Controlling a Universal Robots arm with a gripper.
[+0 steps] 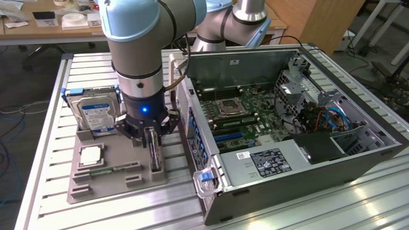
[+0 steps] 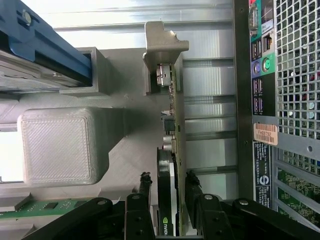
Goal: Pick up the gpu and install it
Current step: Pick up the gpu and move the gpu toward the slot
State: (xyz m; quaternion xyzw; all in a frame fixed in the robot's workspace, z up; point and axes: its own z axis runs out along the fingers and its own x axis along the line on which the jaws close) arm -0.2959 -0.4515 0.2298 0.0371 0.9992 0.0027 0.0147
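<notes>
The gpu [image 1: 154, 152] stands on its long edge in a slot of the grey fixture tray [image 1: 108, 188], beside the open computer case [image 1: 288, 120]. My gripper [image 1: 152, 136] hangs straight down over the card, one finger on each side. In the wrist view the gpu [image 2: 177, 135] runs lengthwise away from me, its black cooler and green board between my black fingertips [image 2: 145, 182]. A narrow gap shows between that fingertip and the cooler, so the gripper [image 2: 169, 182] is open and astride the card. The silver end bracket [image 2: 162, 45] sits at the card's far end.
On the same tray stand a silver hard drive [image 1: 96, 112] in a blue bracket, a processor [image 1: 89, 155] and a narrow memory stick [image 1: 118, 168]. The case's rear panel [image 2: 285, 75] lies close alongside the card. The motherboard [image 1: 240, 117] lies exposed inside.
</notes>
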